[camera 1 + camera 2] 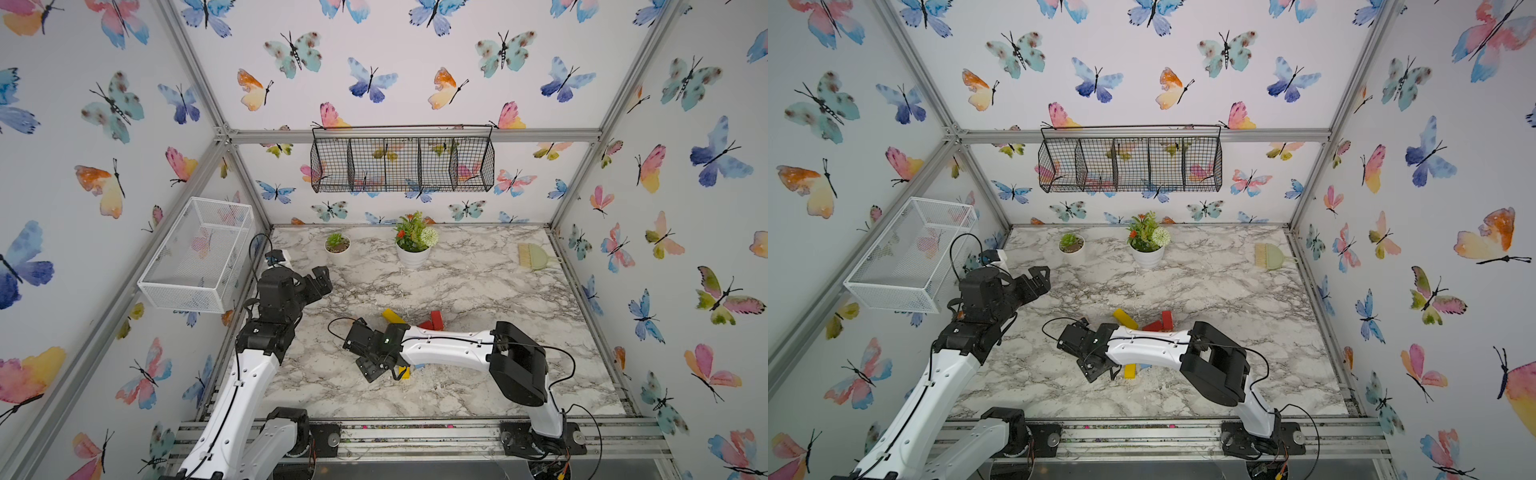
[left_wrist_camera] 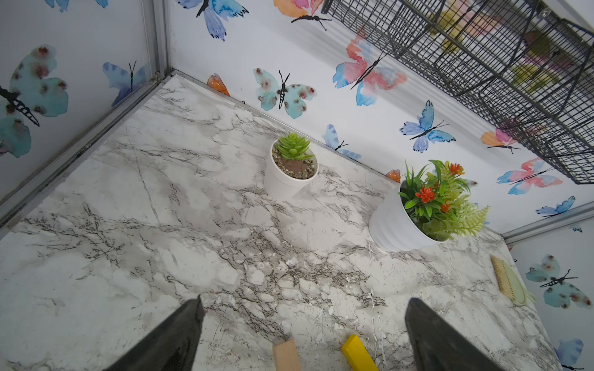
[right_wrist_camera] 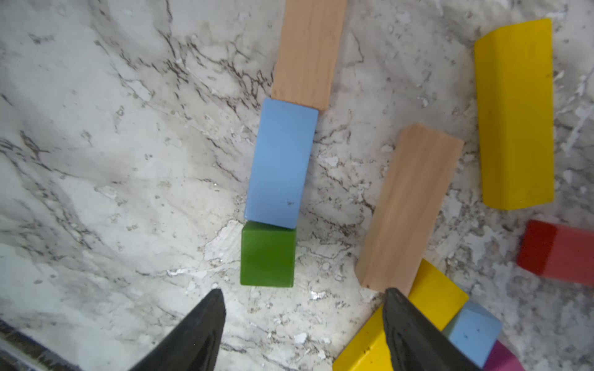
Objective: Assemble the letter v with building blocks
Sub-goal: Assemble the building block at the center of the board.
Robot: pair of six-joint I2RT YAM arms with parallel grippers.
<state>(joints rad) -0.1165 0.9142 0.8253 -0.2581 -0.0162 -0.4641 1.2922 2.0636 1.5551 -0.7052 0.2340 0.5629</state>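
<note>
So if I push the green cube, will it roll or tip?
Green cube looks rigid with flat faces: likely slides, not rolls. Squat, so tipping seems unlikely. It touches the light blue block; pushing there probably shifts both.

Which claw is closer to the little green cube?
The right. The right gripper hangs open just short of the green cube, nothing held; the left gripper, open too, is far off by the table's left side.

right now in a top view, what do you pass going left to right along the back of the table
succulent pot → flowering plant pot → green hand brush
</note>
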